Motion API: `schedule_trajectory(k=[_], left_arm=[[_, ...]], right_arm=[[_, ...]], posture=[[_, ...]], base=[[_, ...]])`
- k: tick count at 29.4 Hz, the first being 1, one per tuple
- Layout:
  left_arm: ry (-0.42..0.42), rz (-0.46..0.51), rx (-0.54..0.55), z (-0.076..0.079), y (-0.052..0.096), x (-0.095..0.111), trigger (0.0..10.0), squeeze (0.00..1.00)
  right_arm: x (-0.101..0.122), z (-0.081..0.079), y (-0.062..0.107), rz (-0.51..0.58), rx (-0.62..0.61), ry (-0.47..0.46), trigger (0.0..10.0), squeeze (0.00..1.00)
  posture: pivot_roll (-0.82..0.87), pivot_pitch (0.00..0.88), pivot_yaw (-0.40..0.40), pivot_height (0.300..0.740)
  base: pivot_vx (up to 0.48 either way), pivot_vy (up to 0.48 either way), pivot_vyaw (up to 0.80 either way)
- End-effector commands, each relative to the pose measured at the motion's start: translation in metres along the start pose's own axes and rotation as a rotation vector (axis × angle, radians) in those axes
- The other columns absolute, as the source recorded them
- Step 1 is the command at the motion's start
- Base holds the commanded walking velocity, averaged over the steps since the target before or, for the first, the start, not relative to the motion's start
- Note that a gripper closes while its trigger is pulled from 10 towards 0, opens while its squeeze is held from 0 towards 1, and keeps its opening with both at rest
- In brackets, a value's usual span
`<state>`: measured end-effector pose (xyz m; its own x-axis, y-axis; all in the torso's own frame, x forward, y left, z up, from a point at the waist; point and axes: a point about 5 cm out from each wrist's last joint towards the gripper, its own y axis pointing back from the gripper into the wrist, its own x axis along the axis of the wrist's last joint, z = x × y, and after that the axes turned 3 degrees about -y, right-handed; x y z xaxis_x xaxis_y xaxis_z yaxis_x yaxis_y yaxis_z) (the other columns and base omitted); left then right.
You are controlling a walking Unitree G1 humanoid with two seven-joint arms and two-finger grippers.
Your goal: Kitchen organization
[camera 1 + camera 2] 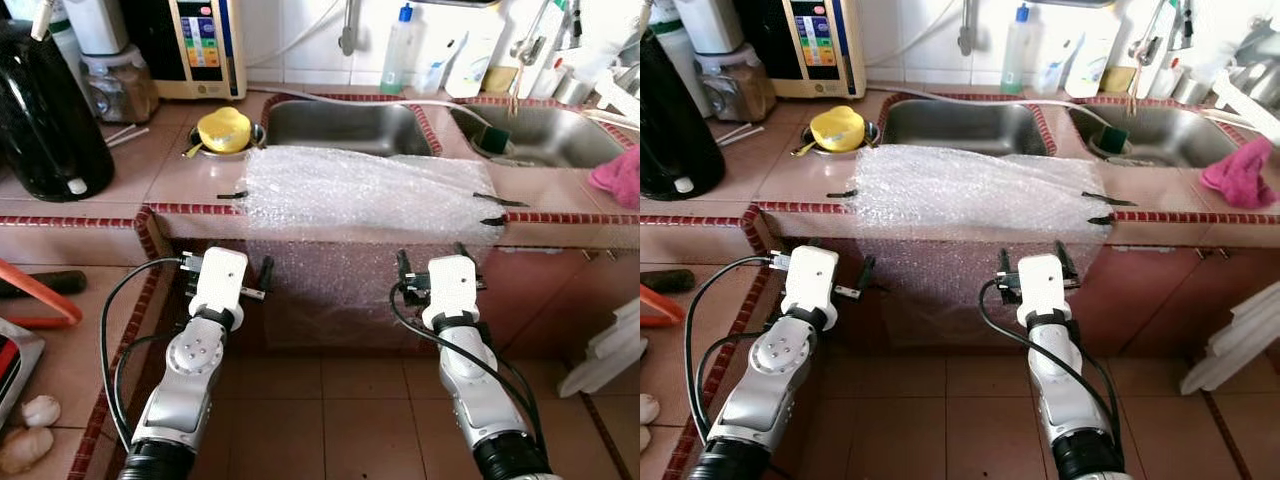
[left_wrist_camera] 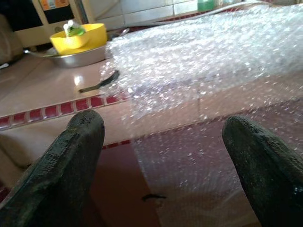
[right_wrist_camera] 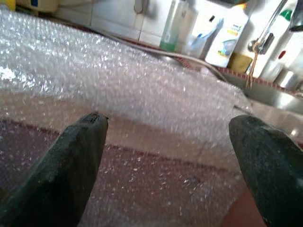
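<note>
Bubble wrap (image 1: 370, 190) lies taped flat on the tiled counter (image 1: 190, 175) in front of the double sink (image 1: 345, 125), long axis running left to right, its front flap hanging over the edge. Both claws sit just below that edge, pointing up at it. The left gripper (image 2: 161, 156) faces the sheet's left end and the right gripper (image 3: 170, 151) its right half, each spread wide and holding nothing.

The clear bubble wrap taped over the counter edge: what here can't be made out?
- Counter front under the clear bubble wrap: blurred by the bubbles, both eye views.
- Steel sink near rim: covered by the wrap.
- Yellow bowl's green-and-white contents: too small, left wrist view.
- Pink cloth: cut off by the edge.
</note>
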<state>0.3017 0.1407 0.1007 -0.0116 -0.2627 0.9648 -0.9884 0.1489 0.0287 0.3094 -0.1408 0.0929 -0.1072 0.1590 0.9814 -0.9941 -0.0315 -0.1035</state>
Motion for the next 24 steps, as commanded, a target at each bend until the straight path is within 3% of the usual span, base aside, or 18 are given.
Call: schedule_trajectory(k=[1,24], left_arm=[[0.001,-0.007,0.000,0.002,-0.001,0.000,10.0,0.00],[-0.013,-0.034,0.010,-0.003,-0.001,-0.004,10.0,0.00]], right_arm=[[0.005,0.002,-0.001,0.013,0.006,0.013,10.0,0.00],[0.021,-0.009,-0.006,0.059,0.049,0.043,10.0,0.00]], posture=[[0.11,0.000,-0.028,0.740],[0.12,0.000,-0.019,0.740]], base=[[0.000,-0.307,0.00],[0.000,-0.321,0.00]])
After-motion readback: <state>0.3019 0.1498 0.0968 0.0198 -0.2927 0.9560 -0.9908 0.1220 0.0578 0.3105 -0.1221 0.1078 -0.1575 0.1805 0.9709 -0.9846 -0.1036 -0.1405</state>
